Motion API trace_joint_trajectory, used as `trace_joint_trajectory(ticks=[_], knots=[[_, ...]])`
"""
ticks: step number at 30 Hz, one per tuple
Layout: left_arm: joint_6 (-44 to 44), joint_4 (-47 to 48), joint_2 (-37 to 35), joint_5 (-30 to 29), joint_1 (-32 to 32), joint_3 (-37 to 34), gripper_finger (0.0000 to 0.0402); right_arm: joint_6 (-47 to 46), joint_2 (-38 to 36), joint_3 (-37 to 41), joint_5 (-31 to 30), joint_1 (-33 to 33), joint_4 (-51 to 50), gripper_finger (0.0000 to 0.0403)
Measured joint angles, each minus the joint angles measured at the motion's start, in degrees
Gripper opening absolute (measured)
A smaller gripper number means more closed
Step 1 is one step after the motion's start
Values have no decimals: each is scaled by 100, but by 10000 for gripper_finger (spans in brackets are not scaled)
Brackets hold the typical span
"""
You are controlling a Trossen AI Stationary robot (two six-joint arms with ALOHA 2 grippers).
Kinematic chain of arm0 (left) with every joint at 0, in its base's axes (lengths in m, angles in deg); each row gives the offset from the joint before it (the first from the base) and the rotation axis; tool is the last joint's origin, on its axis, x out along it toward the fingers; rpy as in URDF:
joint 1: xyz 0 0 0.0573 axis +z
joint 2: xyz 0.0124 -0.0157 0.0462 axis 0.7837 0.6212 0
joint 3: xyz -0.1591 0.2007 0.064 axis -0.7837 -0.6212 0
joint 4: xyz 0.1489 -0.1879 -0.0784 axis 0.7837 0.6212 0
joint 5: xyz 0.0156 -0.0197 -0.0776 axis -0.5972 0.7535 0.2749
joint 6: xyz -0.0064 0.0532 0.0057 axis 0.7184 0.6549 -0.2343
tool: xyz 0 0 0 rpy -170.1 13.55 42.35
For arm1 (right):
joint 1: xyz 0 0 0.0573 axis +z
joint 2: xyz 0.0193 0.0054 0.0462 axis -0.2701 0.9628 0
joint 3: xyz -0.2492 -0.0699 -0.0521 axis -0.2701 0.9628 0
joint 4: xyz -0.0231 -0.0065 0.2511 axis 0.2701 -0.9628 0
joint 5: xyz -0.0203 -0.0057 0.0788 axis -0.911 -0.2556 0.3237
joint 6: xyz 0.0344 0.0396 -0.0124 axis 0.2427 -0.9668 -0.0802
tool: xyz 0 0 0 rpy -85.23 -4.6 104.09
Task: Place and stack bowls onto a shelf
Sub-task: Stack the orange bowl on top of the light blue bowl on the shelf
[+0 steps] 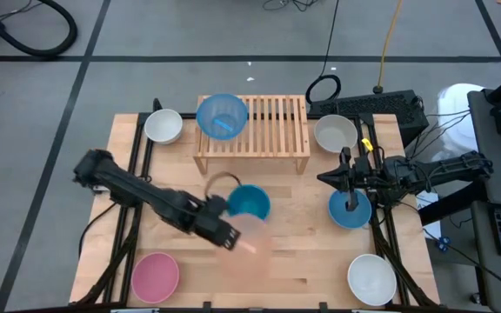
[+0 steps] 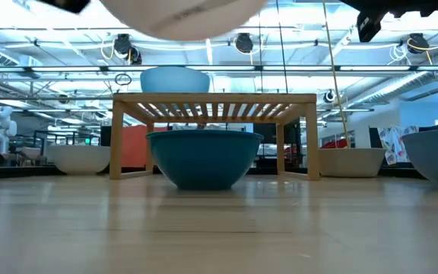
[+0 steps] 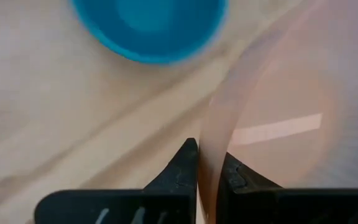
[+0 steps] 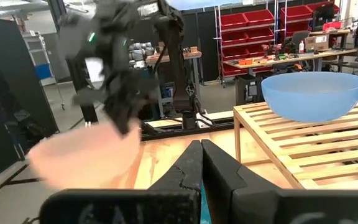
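My left gripper (image 1: 230, 236) is shut on a translucent peach bowl (image 1: 252, 248) held above the table's middle; the low view shows its pale underside (image 2: 181, 15) at the top. A teal-blue bowl (image 1: 249, 202) stands on the table just beyond it, in front of the shelf (image 1: 272, 122). A light blue bowl (image 1: 223, 116) stands on the left part of the shelf's slats. My right gripper (image 1: 348, 187) is shut and raised over a blue bowl (image 1: 350, 210) at the table's right. My left gripper pinches the peach bowl's wall at its rim (image 3: 211, 140), one finger (image 3: 182, 165) outside and one (image 3: 234, 171) inside. It comes from above, slanting in from the table's left. The bowl hangs lifted clear of the table (image 4: 86, 162).
White bowls stand at the far left (image 1: 163, 126), far right (image 1: 335, 133) and near right (image 1: 371, 278) of the table. A pink bowl (image 1: 156, 276) sits at the near left. The right half of the shelf's slats (image 1: 281, 117) is bare. Cables and a black box lie beyond the far right corner.
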Motion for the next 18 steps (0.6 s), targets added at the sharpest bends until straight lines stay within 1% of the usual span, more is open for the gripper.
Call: trace_joint_trajectory(ticks=[3, 7, 10, 12, 15, 18], knots=[[-89, 477, -532, -302, 193, 0, 8, 40, 0, 0, -3, 0, 0, 0], [194, 1195, -1100, -381, 609, 22, 8, 38, 0, 0, -7, 0, 0, 0], [762, 1878, -1412, -381, 1014, 210, 8, 40, 1, 0, -18, 0, 0, 0], [1224, 2381, -1551, -381, 1359, 473, 8, 41, 0, 0, -85, 0, 0, 0], [1938, 3012, -1646, -387, 1929, 1003, 8, 73, 2, 0, -390, 0, 0, 0], [2774, 2969, -1698, -409, 2579, 1457, 8, 103, 2, 0, -747, -2, -1, 0]])
